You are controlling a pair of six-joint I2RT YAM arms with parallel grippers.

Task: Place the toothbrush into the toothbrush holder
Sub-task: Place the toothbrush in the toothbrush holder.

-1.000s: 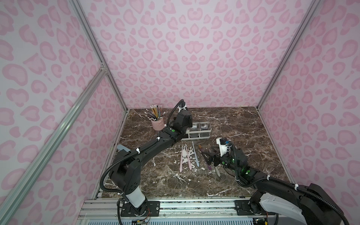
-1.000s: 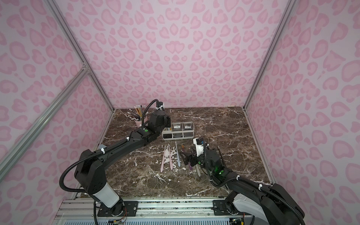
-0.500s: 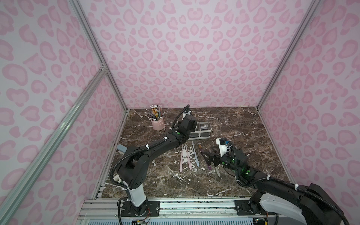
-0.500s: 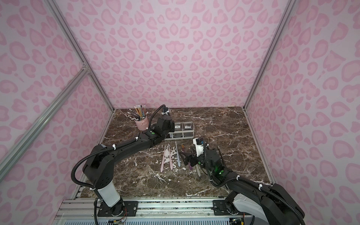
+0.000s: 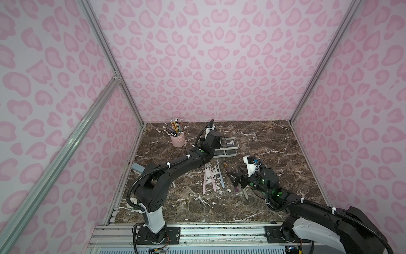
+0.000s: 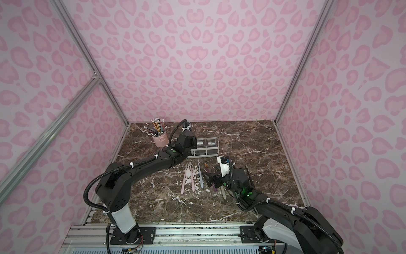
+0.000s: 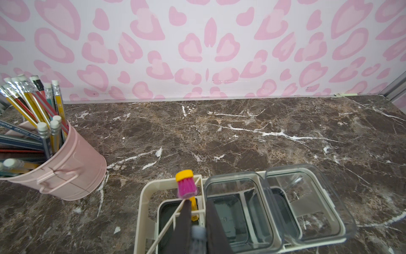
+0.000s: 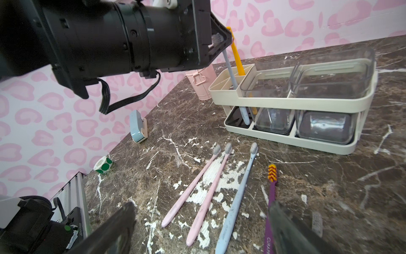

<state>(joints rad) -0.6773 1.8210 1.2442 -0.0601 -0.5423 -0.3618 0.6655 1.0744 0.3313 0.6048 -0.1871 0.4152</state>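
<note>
Right wrist view, left gripper (image 8: 222, 41): clamped on pale blue toothbrush (image 8: 231, 72), standing in toothbrush holder (image 8: 285, 100) slot.
Right gripper (image 8: 200, 209): I read jaws wide, holding nothing.
Count (this view): loose brushes (image 8: 204, 191) five; clear cups (image 8: 329, 77) four.

Stereo pair overhead, one camera on each wrist

The marble table (image 5: 263, 138) (image 6: 246, 136) is seen whole in both top views, from high above its front edge, looking down toward the back wall. The toothbrush holder (image 7: 149, 185) is viewed closely from above by the left wrist camera, facing that wall. It is viewed from low beside it by the right wrist camera. The pink cup (image 7: 72, 171) is shared by all four views.
</note>
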